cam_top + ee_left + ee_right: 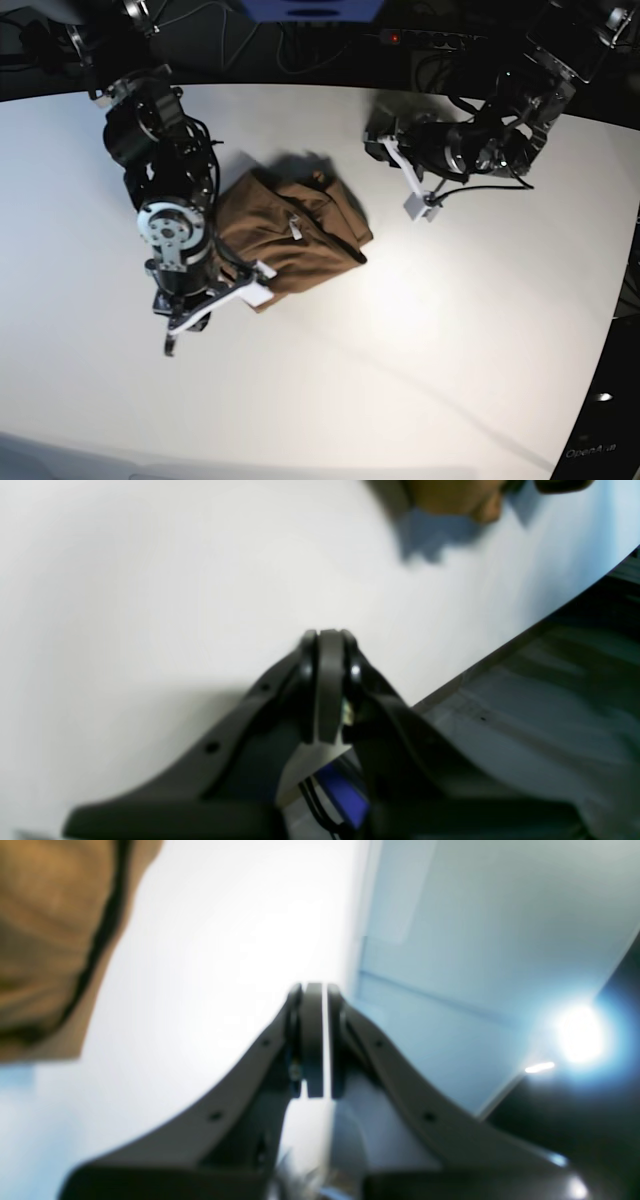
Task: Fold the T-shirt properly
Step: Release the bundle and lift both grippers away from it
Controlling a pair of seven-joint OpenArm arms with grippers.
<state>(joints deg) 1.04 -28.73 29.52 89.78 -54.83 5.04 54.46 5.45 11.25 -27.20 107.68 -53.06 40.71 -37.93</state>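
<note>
Left wrist view: left gripper (330, 637) with jaws pressed together on nothing, poised over bare white table (150, 605); table edge cutting diagonally across the right side, dark floor beyond; a tan scrap of the T-shirt (450, 497) at the top edge, well apart from the fingertips. Right wrist view: right gripper (314, 990) likewise closed and empty; T-shirt (45, 940) bunched in the upper left corner, apart from the jaws; table (215, 940) edge running down the middle. Base view: T-shirt (290, 240) folded into a compact bundle near table centre, long axis slanting from upper right to lower left; wide open tabletop (420, 380) toward the near and right edges; right gripper (185, 325) just beside the bundle's lower left corner; left gripper (415, 195) apart, to its upper right.
</note>
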